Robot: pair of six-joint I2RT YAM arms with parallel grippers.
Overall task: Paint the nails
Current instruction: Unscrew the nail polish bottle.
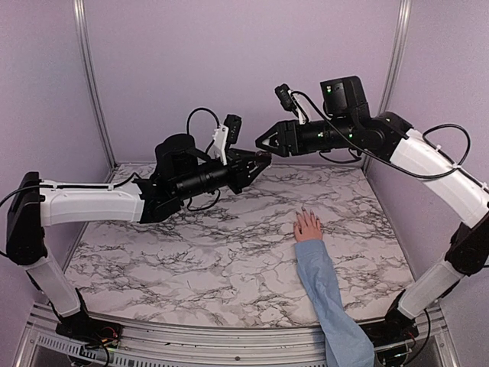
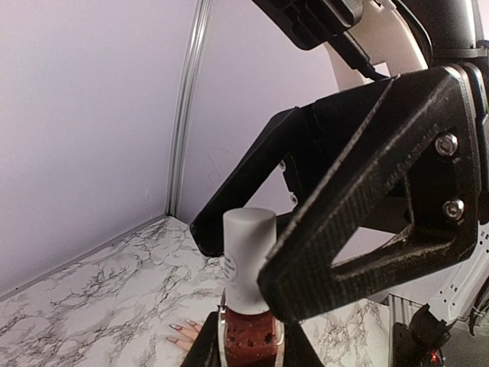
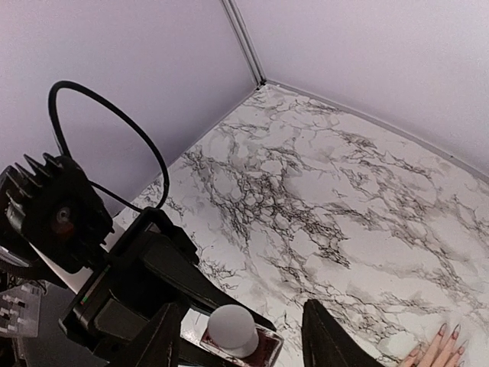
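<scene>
My left gripper is shut on a small bottle of red polish with a white cap, held upright above the table. My right gripper faces it, open. Its two black fingers stand on either side of the cap with a gap on each side. A pinkish hand in a light-blue sleeve lies flat on the marble at the right. Its nails point toward the back wall. The nails also show below the bottle and at the lower right corner.
The marble tabletop is ringed by lilac walls with metal corner posts. Both arms meet high over the table's back centre. Cables loop from each wrist.
</scene>
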